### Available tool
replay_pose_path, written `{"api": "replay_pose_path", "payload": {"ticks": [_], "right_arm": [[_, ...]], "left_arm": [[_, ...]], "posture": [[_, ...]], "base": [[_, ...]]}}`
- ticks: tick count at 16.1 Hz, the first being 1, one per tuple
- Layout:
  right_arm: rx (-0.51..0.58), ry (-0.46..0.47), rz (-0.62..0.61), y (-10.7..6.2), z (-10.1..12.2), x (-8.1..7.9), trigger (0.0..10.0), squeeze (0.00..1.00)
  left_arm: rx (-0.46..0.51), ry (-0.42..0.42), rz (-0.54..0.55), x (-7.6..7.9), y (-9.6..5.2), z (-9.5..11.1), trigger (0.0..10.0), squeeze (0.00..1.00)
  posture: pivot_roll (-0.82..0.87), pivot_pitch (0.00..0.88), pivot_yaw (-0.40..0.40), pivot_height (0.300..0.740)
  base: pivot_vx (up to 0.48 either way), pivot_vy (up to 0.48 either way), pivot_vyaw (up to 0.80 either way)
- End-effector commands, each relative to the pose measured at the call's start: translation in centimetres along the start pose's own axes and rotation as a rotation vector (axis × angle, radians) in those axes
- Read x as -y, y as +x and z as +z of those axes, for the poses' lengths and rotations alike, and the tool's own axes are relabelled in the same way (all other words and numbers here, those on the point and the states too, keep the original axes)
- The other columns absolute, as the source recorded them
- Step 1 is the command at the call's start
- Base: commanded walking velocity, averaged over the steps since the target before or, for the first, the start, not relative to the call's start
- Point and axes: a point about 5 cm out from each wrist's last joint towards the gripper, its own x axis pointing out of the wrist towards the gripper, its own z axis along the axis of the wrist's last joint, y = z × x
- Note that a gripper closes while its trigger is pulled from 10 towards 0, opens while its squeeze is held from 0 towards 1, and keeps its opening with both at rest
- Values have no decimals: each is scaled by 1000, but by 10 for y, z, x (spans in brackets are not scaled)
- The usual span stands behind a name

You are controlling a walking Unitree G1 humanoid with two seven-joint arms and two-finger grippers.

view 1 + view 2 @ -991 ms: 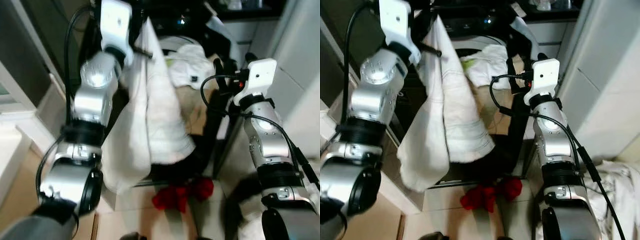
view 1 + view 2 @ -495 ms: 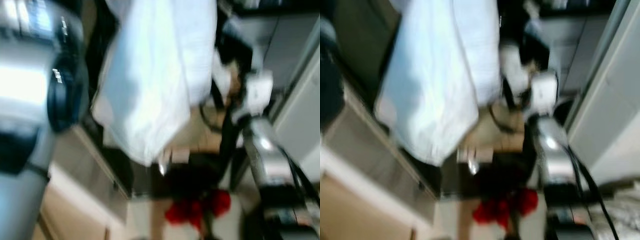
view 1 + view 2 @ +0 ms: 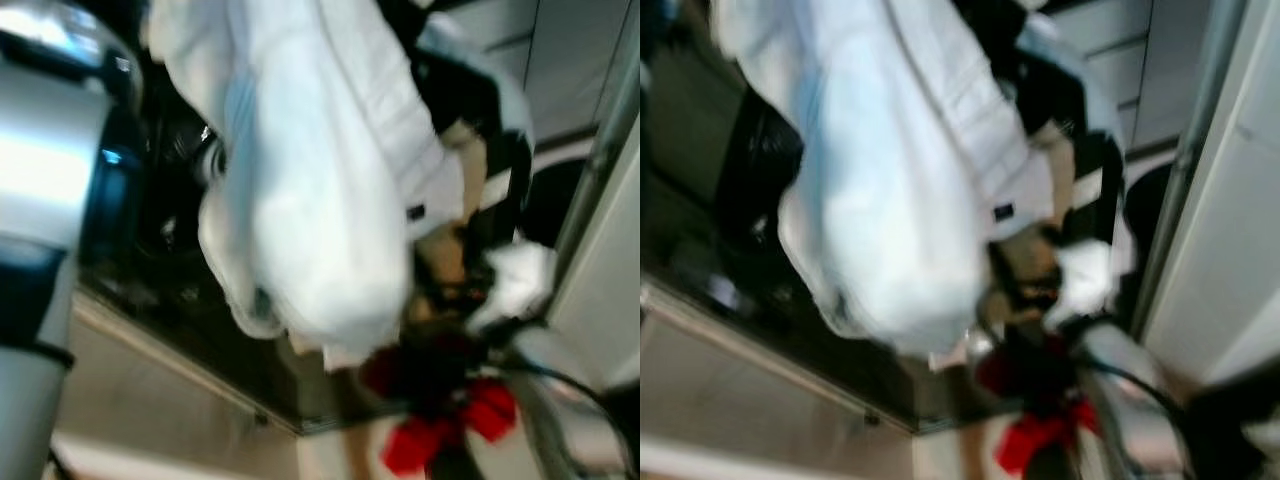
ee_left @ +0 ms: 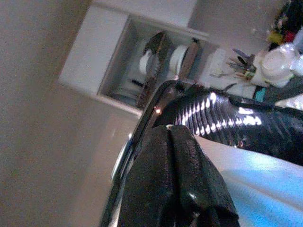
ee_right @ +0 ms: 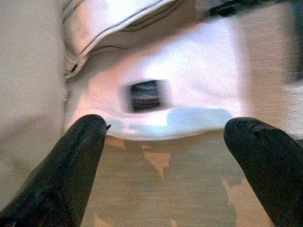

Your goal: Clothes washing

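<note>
A big white garment (image 3: 320, 200) hangs in front of me, blurred, with a small black label (image 3: 416, 212) on its edge. My left arm (image 3: 50, 180) rises at the left. In the left wrist view my left gripper (image 4: 171, 135) has its fingers pressed together, with pale cloth (image 4: 255, 189) beside them. Lower right, my right gripper (image 5: 165, 125) is open, facing the white garment's labelled hem (image 5: 147, 94) and a tan board (image 5: 161, 189) without touching them. Its white wrist housing (image 3: 515, 280) sits beside the tan board (image 3: 440, 262).
The dark washing machine opening (image 3: 165, 200) lies behind the garment at the left. A red cloth (image 3: 440, 435) lies on the floor below, with black clothing (image 3: 480, 100) behind. A pale cabinet wall (image 3: 610, 240) stands close on the right.
The view has swung and blurred. The white garment now hangs bunched and closer, and the right gripper sits lower in the picture by the tan board.
</note>
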Motion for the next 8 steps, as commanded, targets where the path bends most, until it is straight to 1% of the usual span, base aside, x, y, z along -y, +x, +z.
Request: {"api": "replay_pose_path", "payload": {"ticks": [1, 2, 3, 4, 5, 6, 7, 8], "right_arm": [[6, 42, 14, -4, 5, -10, 10000, 0], [-14, 55, 14, -16, 8, -14, 10000, 0], [-22, 70, 36, -24, 11, -21, 10000, 0], [-20, 82, 59, -28, 14, -26, 10000, 0], [-9, 118, 112, -36, 24, -37, 10000, 0], [-8, 125, 136, -41, 29, -41, 10000, 0], [-18, 119, 169, -49, 37, -44, 10000, 0], [-37, 109, 187, -55, 42, -44, 10000, 0]], "left_arm": [[10, 43, 95, -24, -1, 6, 0, 0], [5, 137, 107, -22, 0, 8, 0, 0], [-39, 219, 99, -17, -1, -1, 0, 0], [-78, 237, 83, -12, -3, -11, 0, 0], [-176, 252, 33, 2, -8, -39, 0, 0], [-226, 246, 12, 9, -12, -53, 5804, 0], [-312, 180, -23, 18, -20, -77, 10000, 0], [-363, 137, -35, 24, -26, -91, 10000, 0]], "posture": [[-366, 0, 352, 740], [-380, 0, 363, 740], [-394, 0, 369, 740], [-404, 0, 371, 740], [-414, 0, 370, 740], [-422, 0, 366, 740], [-430, 0, 353, 740], [-431, 0, 343, 740]], "base": [[450, 0, 0], [450, 0, 0], [442, 0, 0], [442, 0, 0], [398, 270, 0], [0, 304, 0], [0, 0, 0], [0, 0, 0]]}}
